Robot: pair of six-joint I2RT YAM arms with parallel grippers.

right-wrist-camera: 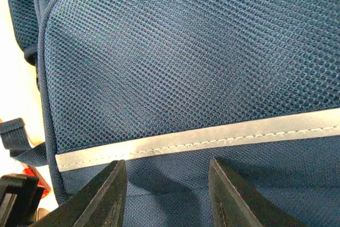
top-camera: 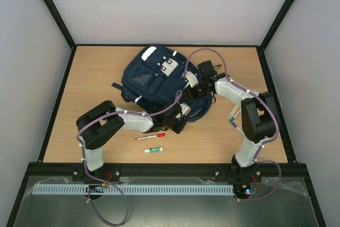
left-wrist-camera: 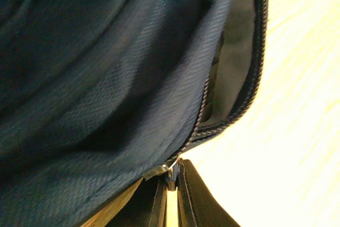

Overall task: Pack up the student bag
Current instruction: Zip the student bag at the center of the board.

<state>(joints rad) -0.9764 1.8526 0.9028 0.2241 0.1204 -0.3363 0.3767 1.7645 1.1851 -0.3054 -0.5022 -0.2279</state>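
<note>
1. Left arm (top-camera: 135, 121): white link shells, bulky black joint housings.
2. Right arm (top-camera: 259, 118): same white-and-black build.
3. Purple cables (top-camera: 109, 198): slender, looping loosely along both arms.
4. Right fingers (right-wrist-camera: 109, 198): black, matte, tapering to wedge tips.

The bag (top-camera: 156, 78) was laid at the middle of the table (top-camera: 95, 78), toward its far side. The left gripper (top-camera: 178, 123) was set at the bag's near edge, its tips met on the zip pull (left-wrist-camera: 159, 171). The right gripper (top-camera: 199, 81) was placed against the bag's right side. A pen (top-camera: 150, 136) was left before the bag, between the two arms, with a glue stick (top-camera: 153, 150) just nearer the bases. A marker (top-camera: 232, 116) was seen right of the bag, beside the right arm.
</note>
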